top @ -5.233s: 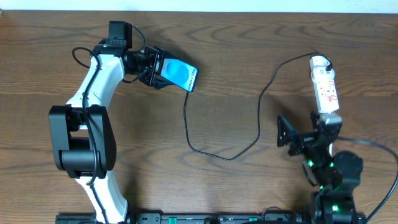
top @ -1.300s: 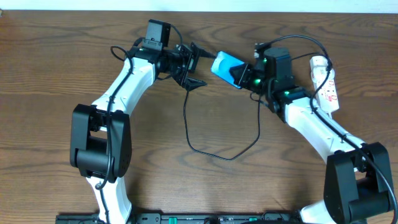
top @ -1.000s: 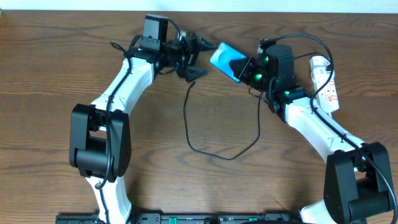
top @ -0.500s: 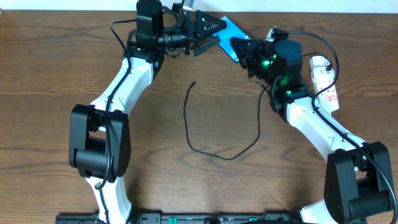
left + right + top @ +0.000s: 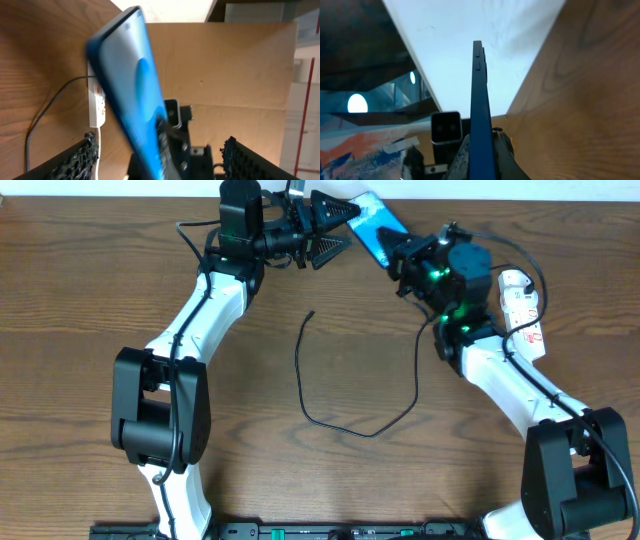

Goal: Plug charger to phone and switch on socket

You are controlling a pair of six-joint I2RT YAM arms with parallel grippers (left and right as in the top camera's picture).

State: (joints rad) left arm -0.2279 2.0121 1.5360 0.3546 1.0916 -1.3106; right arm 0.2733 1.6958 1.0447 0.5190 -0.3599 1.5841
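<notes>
The phone [image 5: 374, 222], blue-screened, is lifted near the table's far edge, and my right gripper [image 5: 395, 250] is shut on its lower end. In the right wrist view the phone [image 5: 479, 100] stands edge-on between the shut fingers [image 5: 500, 152]. My left gripper [image 5: 350, 226] is open, its two fingers flanking the phone's other end without touching it. In the left wrist view the phone [image 5: 131, 85] tilts between the spread fingers [image 5: 75, 160]. The charger [image 5: 335, 423] lies looped on the table, its plug tip free at the left. The white socket [image 5: 521, 308] lies at the far right.
The right arm's body [image 5: 500, 380] stretches from the front right toward the socket. The socket [image 5: 96, 102] and its thin cable [image 5: 49, 109] show behind the phone in the left wrist view. A white wall runs along the table's far edge [image 5: 450, 192].
Both grippers have moved toward the table's far edge. The right gripper carried the phone up and right; the left gripper turned to face it and narrowed a little. The charger lies still.
</notes>
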